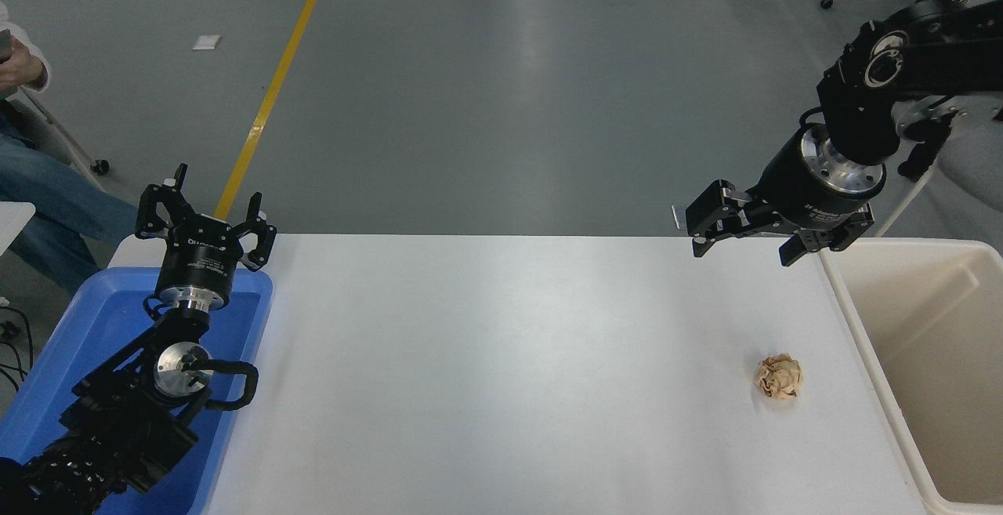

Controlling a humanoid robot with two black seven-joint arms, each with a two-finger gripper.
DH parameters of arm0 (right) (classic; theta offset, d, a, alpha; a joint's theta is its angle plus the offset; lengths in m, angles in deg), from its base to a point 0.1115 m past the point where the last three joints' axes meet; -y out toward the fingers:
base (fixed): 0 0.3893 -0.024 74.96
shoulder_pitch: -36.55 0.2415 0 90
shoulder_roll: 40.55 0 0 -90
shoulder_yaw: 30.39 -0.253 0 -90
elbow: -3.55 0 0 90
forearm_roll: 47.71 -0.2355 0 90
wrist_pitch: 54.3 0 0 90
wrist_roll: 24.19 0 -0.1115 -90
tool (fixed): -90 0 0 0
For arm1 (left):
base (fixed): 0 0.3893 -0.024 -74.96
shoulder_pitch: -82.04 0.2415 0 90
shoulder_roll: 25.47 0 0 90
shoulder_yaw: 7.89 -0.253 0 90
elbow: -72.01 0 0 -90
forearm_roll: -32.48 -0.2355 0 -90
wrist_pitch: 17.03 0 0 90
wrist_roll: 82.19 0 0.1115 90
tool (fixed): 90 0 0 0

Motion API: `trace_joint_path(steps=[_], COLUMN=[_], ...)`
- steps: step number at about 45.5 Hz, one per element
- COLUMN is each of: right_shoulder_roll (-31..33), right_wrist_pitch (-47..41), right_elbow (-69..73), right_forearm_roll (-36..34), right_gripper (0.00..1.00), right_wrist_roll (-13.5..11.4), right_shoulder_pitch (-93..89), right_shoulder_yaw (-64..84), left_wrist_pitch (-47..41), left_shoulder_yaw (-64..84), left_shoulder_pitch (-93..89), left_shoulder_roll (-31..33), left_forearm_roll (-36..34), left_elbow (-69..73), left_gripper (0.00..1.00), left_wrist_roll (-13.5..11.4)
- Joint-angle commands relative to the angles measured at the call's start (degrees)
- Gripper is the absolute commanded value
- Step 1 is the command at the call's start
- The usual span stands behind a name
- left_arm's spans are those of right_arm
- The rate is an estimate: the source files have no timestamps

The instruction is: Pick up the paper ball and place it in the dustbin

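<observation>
The paper ball (778, 378), a tan crumpled wad, lies on the white table (501, 374) at the right, close to the dustbin. The dustbin (925, 358) is a cream-white deep bin at the table's right end; no paper shows in the visible part of it. My right gripper (740, 252) hangs open and empty above the table's far right edge, well behind and above the ball. My left gripper (208, 213) is open and empty, parked at the lower left over the blue tray.
A shallow blue tray (94, 327) sits at the table's left end under the left arm. A person in jeans (47, 201) sits at the far left. Grey floor with a yellow line (274, 84) lies beyond the table.
</observation>
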Motion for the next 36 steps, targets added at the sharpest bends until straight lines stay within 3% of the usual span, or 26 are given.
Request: trace_joint_path(steps=[1,36], right_shoulder_roll=[-0.4,-3.8], right_wrist_pitch=[0.0,-0.4], right_elbow=[0.0,-1.8], right_forearm_roll=[0.0,0.1], right_gripper=[1.00,1.00], right_wrist_roll=[0.0,0.0], right_shoulder_pitch=[-0.1,-0.3], right_shoulder_yaw=[0.1,0.1], left_wrist_pitch=[0.0,0.1], left_shoulder_yaw=[0.0,0.0], left_shoulder_pitch=[0.0,0.1], left_shoulder_roll=[0.0,-0.1], left_forearm_roll=[0.0,0.0], left_elbow=[-0.1,0.0], left_gripper=[0.99,0.99], left_wrist_roll=[0.0,0.0])
